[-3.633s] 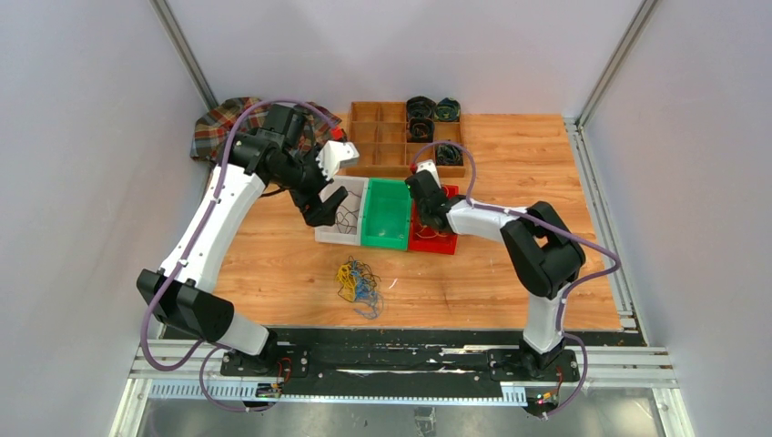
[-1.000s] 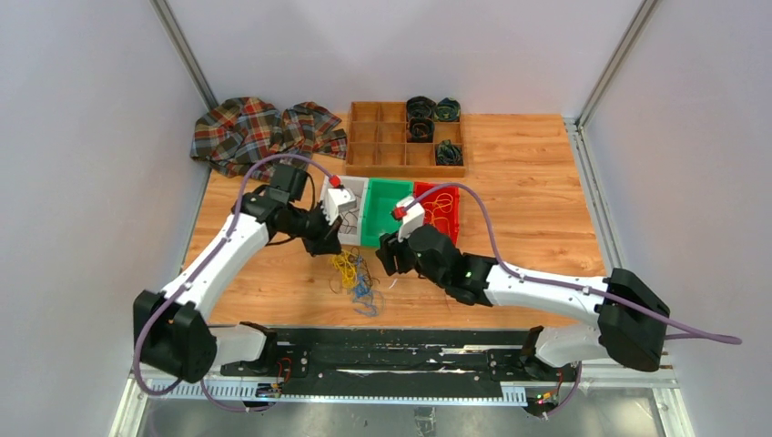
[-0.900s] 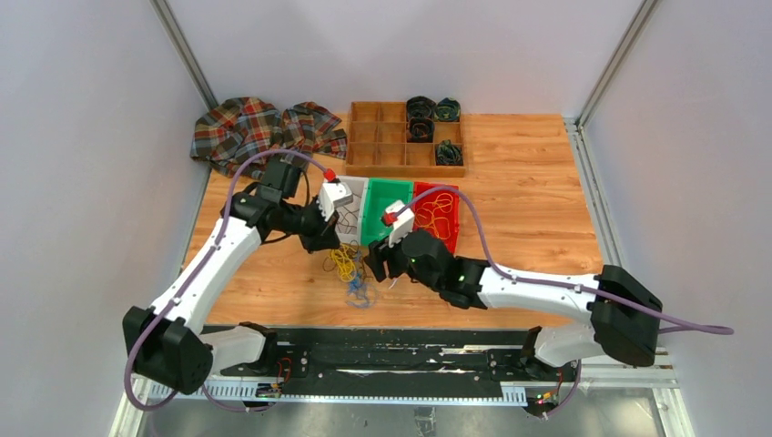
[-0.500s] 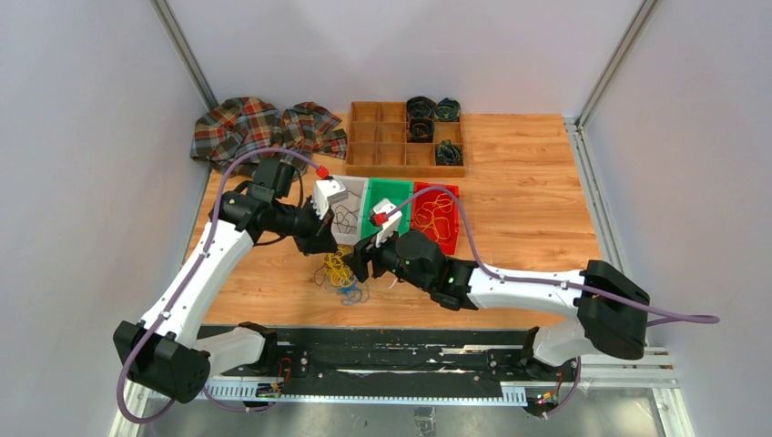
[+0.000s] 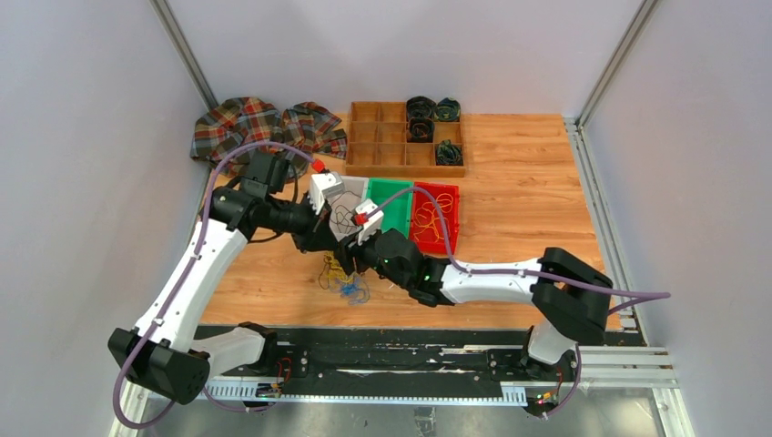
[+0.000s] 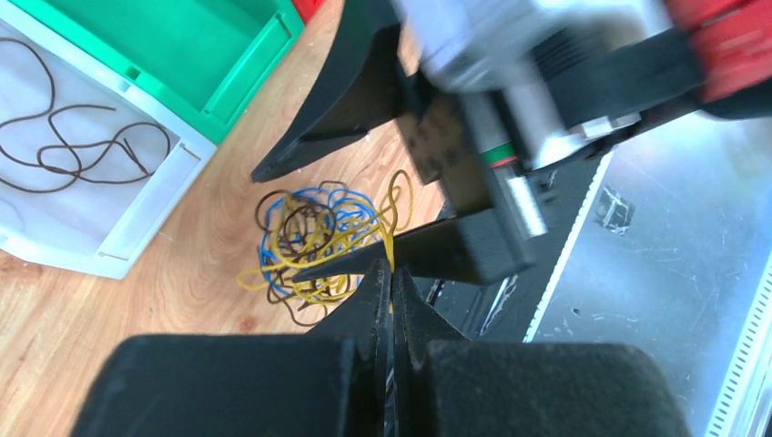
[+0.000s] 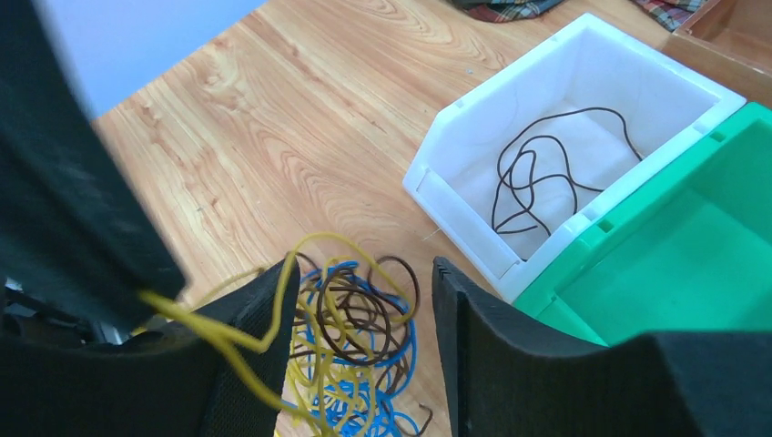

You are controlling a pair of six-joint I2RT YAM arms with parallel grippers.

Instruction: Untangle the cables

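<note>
step: teasing out one strand | cables (image 5: 344,279) on table (image 5: 528,209) by white bin (image 7: 455,205) | left gripper (image 6: 391,273) pinched on yellow cable (image 7: 200,322) | right gripper (image 7: 361,273) gaping, empty, above | next: probably grab clump, pull apart

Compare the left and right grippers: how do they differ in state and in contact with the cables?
The left gripper is shut, pinching a yellow strand of the cables; the right gripper is open and grips nothing. A strand runs up from the clump to the left gripper, while the right gripper only hangs over the clump with its jaws apart. Both sit close together above the clump.
</note>
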